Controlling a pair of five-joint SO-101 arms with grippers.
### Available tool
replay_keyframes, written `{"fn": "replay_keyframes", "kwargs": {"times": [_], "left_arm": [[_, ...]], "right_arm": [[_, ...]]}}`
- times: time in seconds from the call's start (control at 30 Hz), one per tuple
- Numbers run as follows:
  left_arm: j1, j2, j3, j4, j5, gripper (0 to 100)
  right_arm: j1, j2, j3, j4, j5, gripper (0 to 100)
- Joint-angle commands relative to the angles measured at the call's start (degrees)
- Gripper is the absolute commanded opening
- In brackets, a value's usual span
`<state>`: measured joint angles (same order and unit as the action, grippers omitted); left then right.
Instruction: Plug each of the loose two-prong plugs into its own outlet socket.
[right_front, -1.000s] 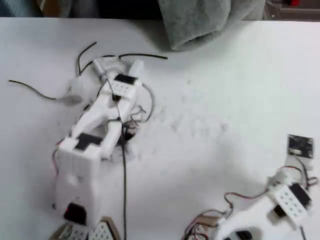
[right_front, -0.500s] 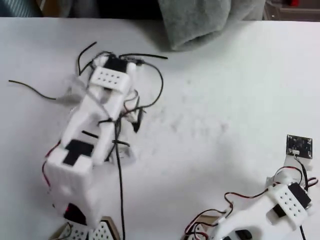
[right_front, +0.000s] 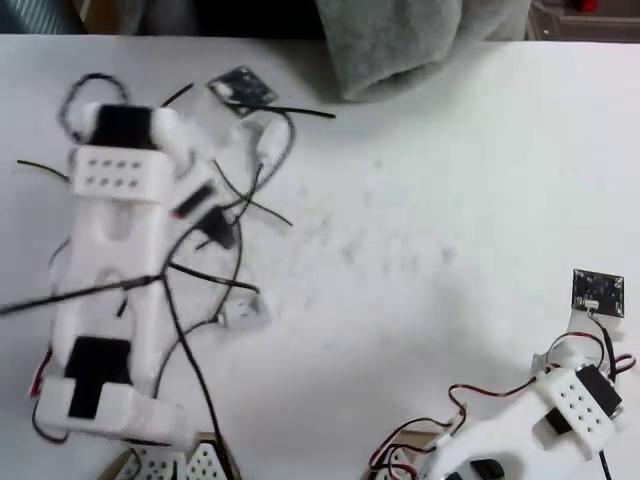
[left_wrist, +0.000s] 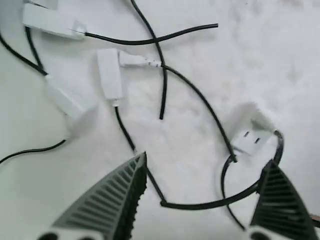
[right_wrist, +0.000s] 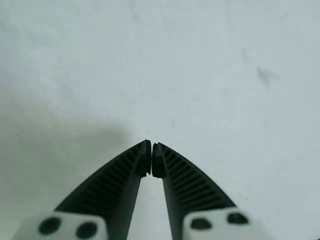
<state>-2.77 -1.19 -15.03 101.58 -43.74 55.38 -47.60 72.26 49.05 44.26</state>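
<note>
The right gripper (right_wrist: 151, 147) sits near the table's (right_front: 430, 200) near right corner, fingers pressed together over bare surface, with wide open room to its left and ahead. The left gripper (left_wrist: 206, 159) hangs spread above tangled black cables (left_wrist: 164, 90); a two-slot outlet socket lies just beside one finger. A white socket block (left_wrist: 109, 75) lies beyond. A grey cloth (right_front: 400, 40) overhangs the far edge

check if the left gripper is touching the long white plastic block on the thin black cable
Apart. The left wrist view shows bare table between the open left gripper and the long white plastic block.
</note>
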Motion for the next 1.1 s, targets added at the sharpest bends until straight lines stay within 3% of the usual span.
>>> {"fn": "replay_keyframes", "kwargs": {"times": [0.0,0.2,0.33,0.5,0.67,0.97,1.07], "left_arm": [[-3.3,-7.4,-1.6,0.3,-5.3,35],[-6.6,-12.3,-1.5,0.3,-4.7,35],[-6.3,-12.7,2.5,-0.1,2.1,35],[-2.5,-13.1,13.7,0.4,-17.8,35],[0.5,-16.2,28.0,-0.4,-21.8,35],[6.9,-23.1,47.7,-14.4,-22.4,35],[8.7,-24.0,53.8,-23.1,-19.2,35]], "right_arm": [[1.2,-1.4,-0.8,-0.7,0.9,1.9],[1.2,-1.5,-1.1,-0.7,6.2,1.9],[1.3,-1.5,-1.1,-0.7,6.3,1.9],[2.1,-1.5,-1.1,-0.7,6.4,1.9],[4.9,-1.5,-2.1,-0.7,6.4,1.9],[5.2,-1.5,-3.2,-1.0,6.4,1.9],[5.2,-1.5,-3.2,-1.0,6.4,1.9]]}}
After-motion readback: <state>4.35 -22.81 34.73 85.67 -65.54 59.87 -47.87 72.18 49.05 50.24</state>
